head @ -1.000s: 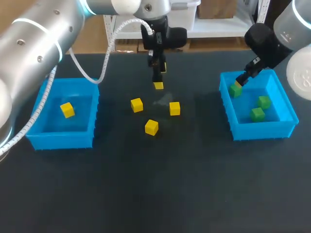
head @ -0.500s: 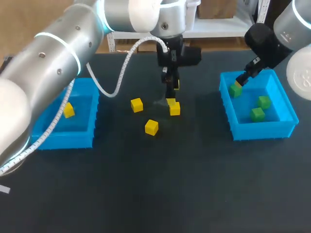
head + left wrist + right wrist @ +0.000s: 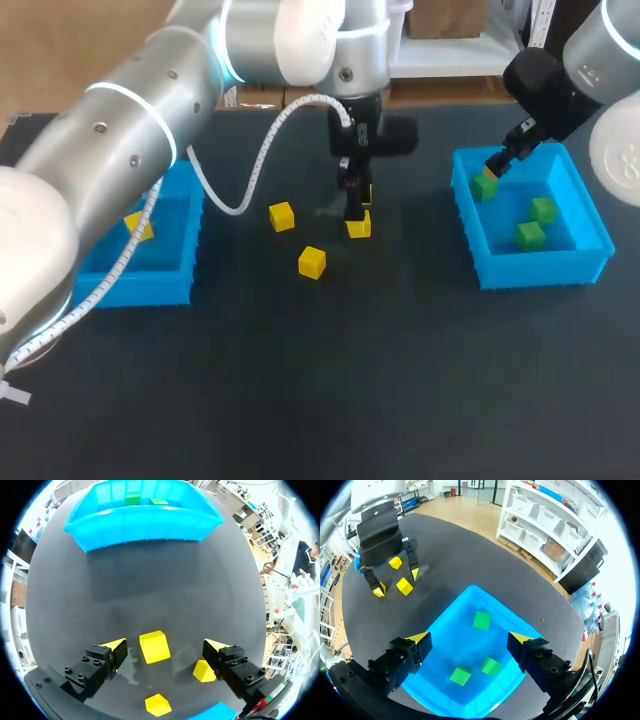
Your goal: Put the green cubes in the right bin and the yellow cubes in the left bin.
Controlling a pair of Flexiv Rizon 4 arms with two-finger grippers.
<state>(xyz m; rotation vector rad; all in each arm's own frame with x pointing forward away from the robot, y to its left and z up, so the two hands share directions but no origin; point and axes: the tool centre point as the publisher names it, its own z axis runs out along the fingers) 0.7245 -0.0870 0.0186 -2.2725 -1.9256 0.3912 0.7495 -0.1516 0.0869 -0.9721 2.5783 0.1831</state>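
My left gripper (image 3: 355,208) hangs open low over the table's middle, its fingers either side of a yellow cube (image 3: 359,229). In the left wrist view that yellow cube (image 3: 154,646) lies between the open tips of the left gripper (image 3: 165,647), touching neither. Two more yellow cubes (image 3: 282,216) (image 3: 312,262) lie to its left. A fourth yellow cube (image 3: 140,229) sits in the left bin (image 3: 130,286). My right gripper (image 3: 470,639) stays open above the right bin (image 3: 545,270), holding nothing. Three green cubes (image 3: 481,620) (image 3: 491,666) (image 3: 460,675) rest inside that bin.
Both bins are bright blue, one at each side of the dark table. My left arm stretches from the left across the left bin, its white cable hanging over the table. The table's near half holds nothing.
My left gripper has swung right and come down, from behind the cubes to around the rightmost yellow cube. The right arm and all cubes have stayed put.
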